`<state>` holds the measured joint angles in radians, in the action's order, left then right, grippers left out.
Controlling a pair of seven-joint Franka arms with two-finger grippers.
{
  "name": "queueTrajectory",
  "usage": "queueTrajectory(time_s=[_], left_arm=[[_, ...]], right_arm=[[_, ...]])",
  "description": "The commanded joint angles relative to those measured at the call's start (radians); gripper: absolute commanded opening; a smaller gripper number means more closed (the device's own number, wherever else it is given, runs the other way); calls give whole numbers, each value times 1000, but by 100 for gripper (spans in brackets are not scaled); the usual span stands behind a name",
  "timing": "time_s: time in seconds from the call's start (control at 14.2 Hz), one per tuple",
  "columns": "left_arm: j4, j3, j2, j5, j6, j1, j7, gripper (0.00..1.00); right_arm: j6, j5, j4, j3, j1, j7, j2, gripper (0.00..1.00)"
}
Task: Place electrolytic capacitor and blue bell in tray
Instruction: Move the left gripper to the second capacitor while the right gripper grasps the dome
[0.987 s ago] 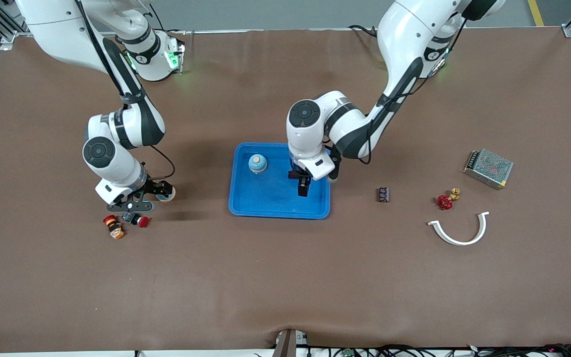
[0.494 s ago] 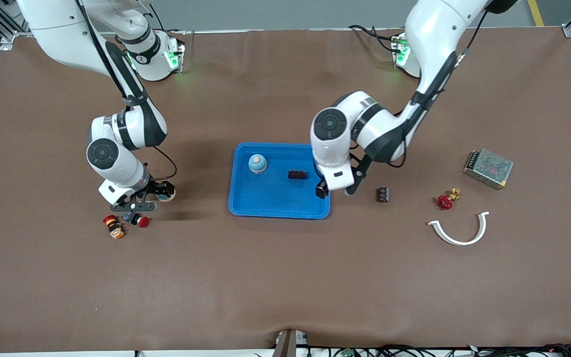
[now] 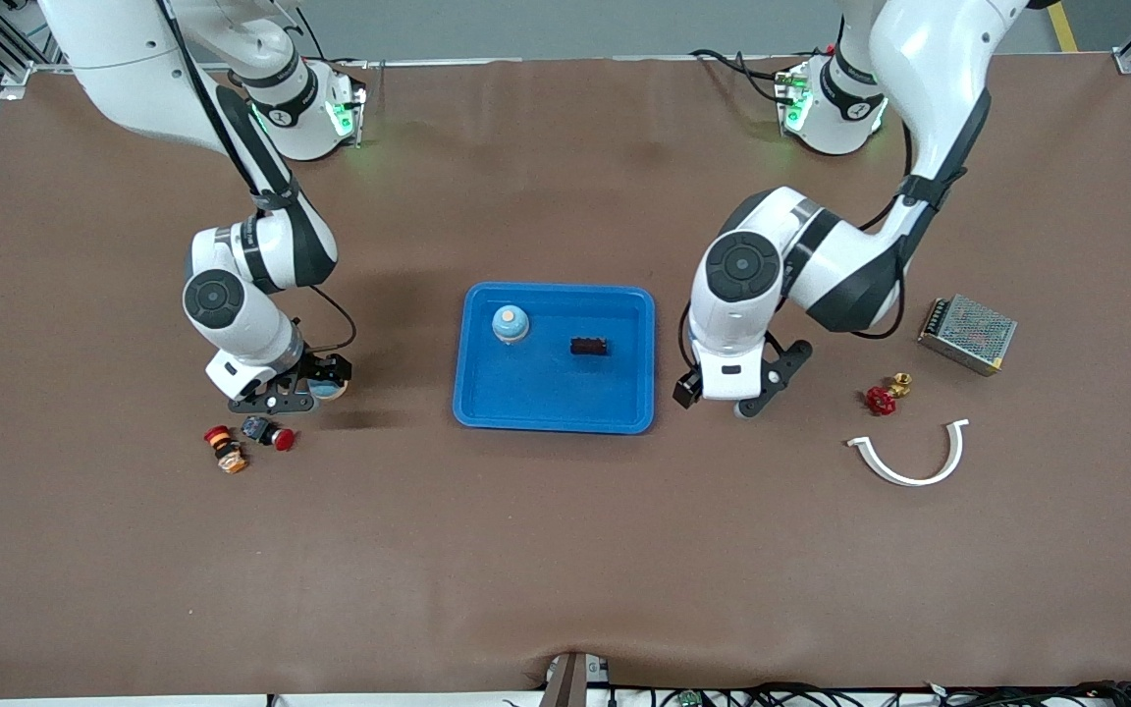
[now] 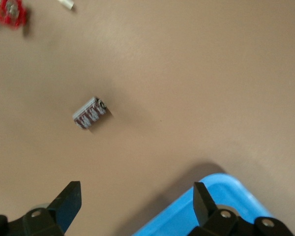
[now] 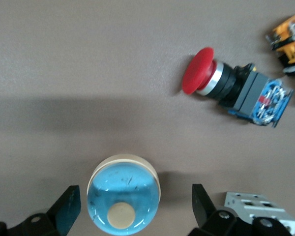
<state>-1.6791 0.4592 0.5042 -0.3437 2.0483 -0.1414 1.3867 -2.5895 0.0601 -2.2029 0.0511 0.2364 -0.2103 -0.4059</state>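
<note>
The blue tray (image 3: pixel 554 405) lies mid-table. In it stand a blue bell (image 3: pixel 510 323) and a small dark capacitor (image 3: pixel 589 346). My left gripper (image 3: pixel 698 393) is open and empty, over the table beside the tray's end toward the left arm. Its wrist view (image 4: pixel 136 204) shows the tray's corner (image 4: pixel 172 219) and a second small striped block (image 4: pixel 90 112) on the table. My right gripper (image 3: pixel 323 381) is open and low around a second blue bell (image 3: pixel 332 390) toward the right arm's end. That bell (image 5: pixel 124 197) sits between the fingers, untouched.
A red push button (image 3: pixel 271 434) and an orange part (image 3: pixel 225 449) lie beside the right gripper, nearer the front camera. Toward the left arm's end are a red valve handle (image 3: pixel 881 400), a brass fitting (image 3: pixel 901 383), a white curved piece (image 3: pixel 909 457) and a metal mesh box (image 3: pixel 967 333).
My left gripper has moved off the tray toward the left arm's end, leaving the dark capacitor lying in the tray. My right gripper has shifted slightly over the second bell.
</note>
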Motion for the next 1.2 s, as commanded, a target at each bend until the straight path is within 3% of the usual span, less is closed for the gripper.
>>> queueTrajectory(time_s=[0.0,0.28,0.71,0.99,1.13], left_arm=[[-11,15,-13,-12,1,46,-334,100],[-45,13,-6,-56,45,69,-394,100],[-310,24,-52,-165,346,183,-527,100],[-370,50,-50,-169,406,264,-640,100],[-387,53,-49,-167,441,279,-655,100]], right_arm=[[-30,-28,-15,-20,-11,-4,-7,100],[-66,-28,-15,-27,-14,-4,-28,100],[-69,-28,-17,-25,-17,-4,-31,100],[-69,-28,-17,-25,-19,-4,-30,100],[-69,-28,-17,-25,-19,-4,-30,92]])
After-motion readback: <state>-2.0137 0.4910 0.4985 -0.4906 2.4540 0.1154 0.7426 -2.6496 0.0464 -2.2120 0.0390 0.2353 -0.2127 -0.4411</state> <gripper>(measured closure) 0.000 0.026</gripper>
